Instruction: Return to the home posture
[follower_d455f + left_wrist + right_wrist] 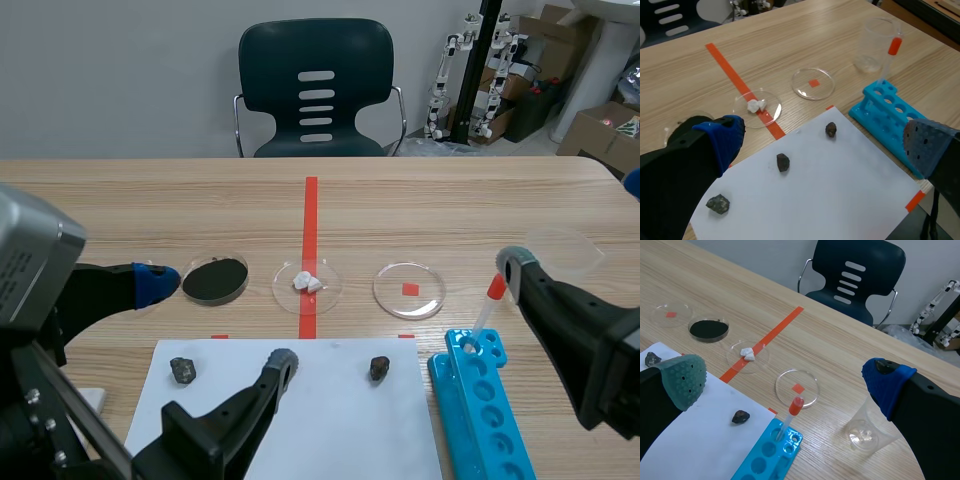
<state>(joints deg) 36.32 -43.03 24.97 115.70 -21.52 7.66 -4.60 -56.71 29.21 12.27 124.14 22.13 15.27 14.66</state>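
- The left gripper (218, 322) hung well above the near left of the table, its fingers spread wide with nothing between them; one blue pad (155, 283) sat just beside the round clear dish of black powder (215, 280).
- The right gripper (573, 225) stood at the near right, jaws likewise wide apart and empty.
- Under the left gripper lay the white sheet of paper (300, 420) with small dark stones (783, 162) scattered on it.
- By the right gripper's grey-green pad (515, 265) a thin clear dropper with an orange-red top (487, 305) stood in the far end of the bright blue plastic tube rack (480, 400). In the scene view pad and dropper top looked near each other, though we could not tell whether they touched.
- Farther out sat a clear dish holding white lumps (307, 283) on the red tape line, an empty clear dish (409, 289) to its right, and a clear plastic beaker (565, 250) at the far right.
- A dark green chair (316, 85) stood beyond the light wooden table (150, 200).
- We judged that nothing remained to set down, so the retreat itself was the step in hand.
- The next move called for drawing the left arm back and up without dragging the paper.
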